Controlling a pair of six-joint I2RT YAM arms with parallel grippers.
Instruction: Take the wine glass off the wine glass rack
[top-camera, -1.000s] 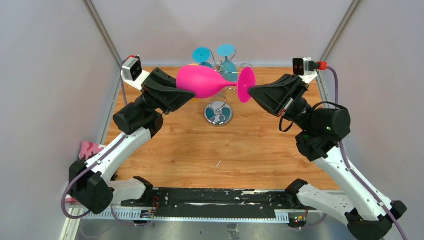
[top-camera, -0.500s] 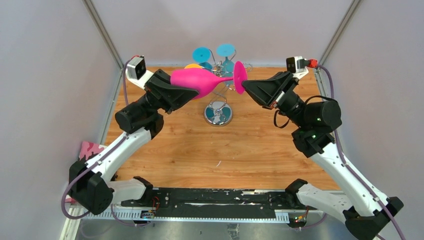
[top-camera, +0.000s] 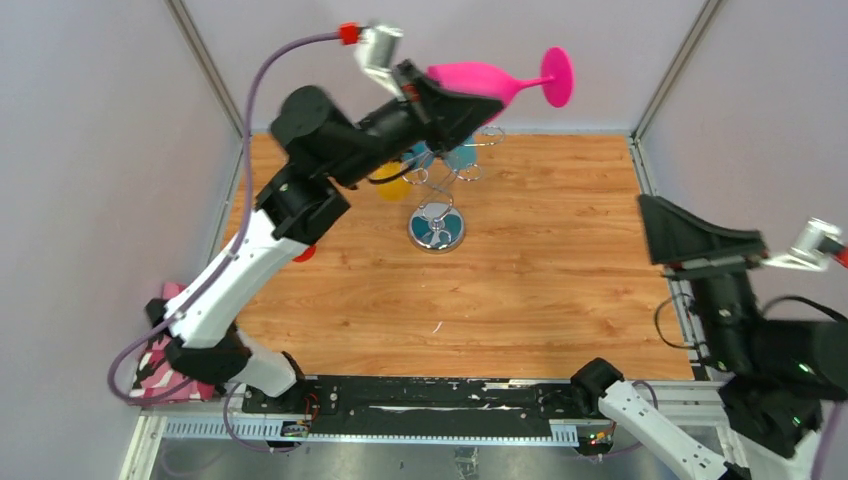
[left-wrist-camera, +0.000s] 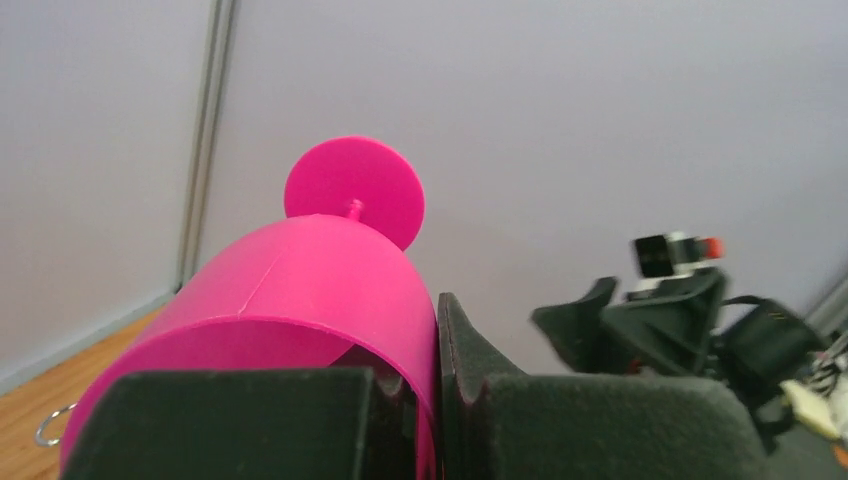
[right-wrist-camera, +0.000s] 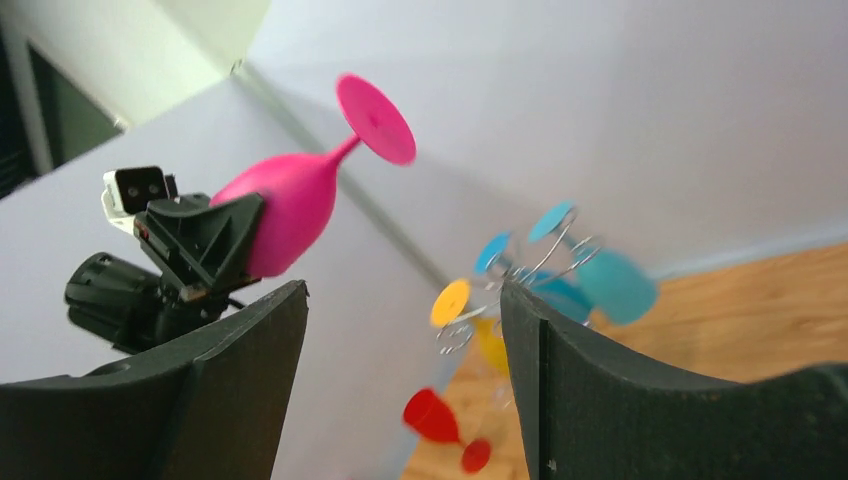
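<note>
Pink wine glass (top-camera: 482, 78) lay sideways at 12 o'clock in your overhead view, its bowl clamped in the left gripper (top-camera: 468, 104), apart from the wine glass rack (top-camera: 437, 228). Your left wrist view showed fingers (left-wrist-camera: 560, 420) pinching the bowl's rim. Your right wrist view showed the right gripper (right-wrist-camera: 400, 305) spread apart, holding nothing.

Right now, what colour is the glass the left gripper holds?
The wine glass is solid pink; left wrist view shows best.

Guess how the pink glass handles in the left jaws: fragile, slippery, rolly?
The pink wine glass looks opaque with a mould seam, so probably light plastic, not brittle. The left gripper pinches only the bowl wall, stem sticking out sideways, so it may pivot. Round bowl and foot: likely rolls if laid down.
</note>
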